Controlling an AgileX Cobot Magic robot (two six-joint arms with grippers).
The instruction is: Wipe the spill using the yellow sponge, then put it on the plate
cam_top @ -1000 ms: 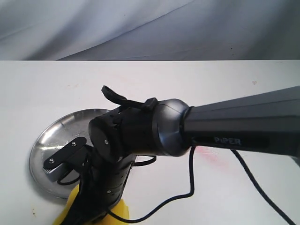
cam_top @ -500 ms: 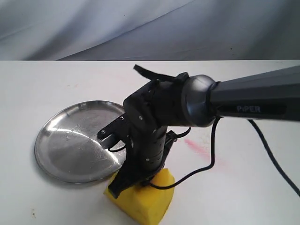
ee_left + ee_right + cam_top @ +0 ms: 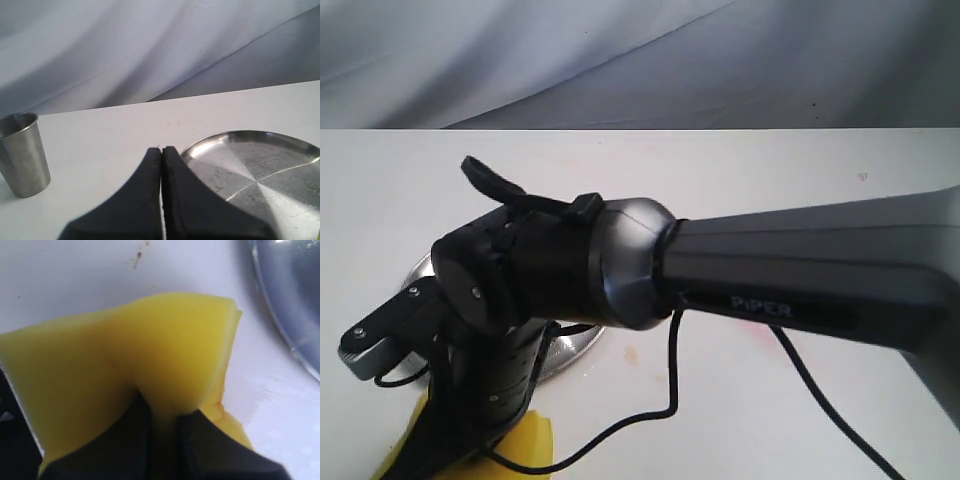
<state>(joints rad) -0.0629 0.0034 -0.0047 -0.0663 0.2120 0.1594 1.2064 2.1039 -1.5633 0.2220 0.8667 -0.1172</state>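
Observation:
My right gripper [image 3: 162, 412] is shut on the yellow sponge [image 3: 150, 350], squeezing the foam so it folds around the fingers. In the exterior view the sponge [image 3: 528, 442] shows at the bottom left under the right arm's wrist, just in front of the steel plate [image 3: 572, 346]. That arm hides most of the plate. A small amber spot, the spill [image 3: 632, 353], lies on the table just right of the plate, apart from the sponge. My left gripper [image 3: 161, 150] is shut on nothing, beside the plate [image 3: 260, 170].
A steel cup [image 3: 22, 152] stands upright on the white table, off to one side of the left gripper. A faint pink streak [image 3: 752, 324] peeks out under the right arm. The arm's black cable [image 3: 670, 400] loops over the table. A grey cloth backdrop hangs behind.
The right arm swung the sponge right half a second ago, then back left toward the near edge. The amber spot now shows uncovered right of the plate.

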